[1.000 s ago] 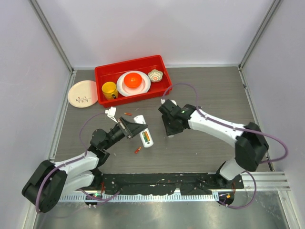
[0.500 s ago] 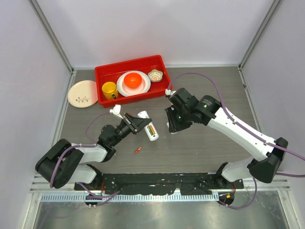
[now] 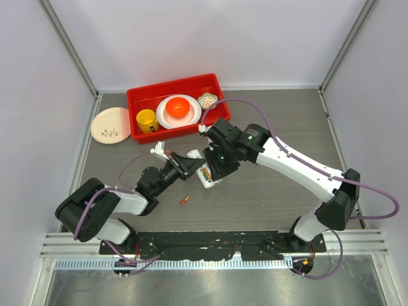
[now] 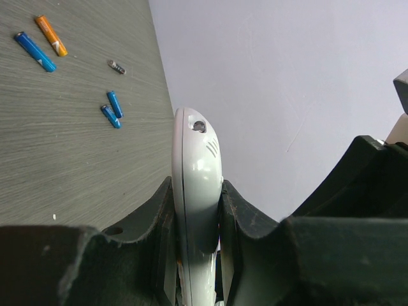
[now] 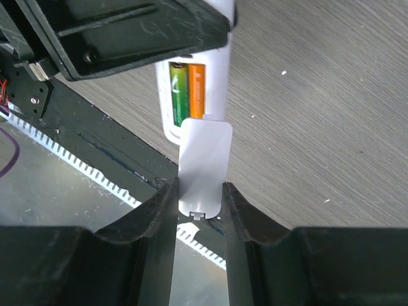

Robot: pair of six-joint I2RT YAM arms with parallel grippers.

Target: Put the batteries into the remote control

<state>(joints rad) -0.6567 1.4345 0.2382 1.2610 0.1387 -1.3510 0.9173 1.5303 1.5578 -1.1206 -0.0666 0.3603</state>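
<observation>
The left gripper is pinched on the remote control and braces it, with the open compartment turned toward the other arm. Two batteries — one green, one orange — are seated inside. The right gripper clamps the white battery cover with its edge meeting the compartment end, evidently lined up to slide it closed.

left wrist: remote control lower end cut off | top: partly under right gripper
</observation>
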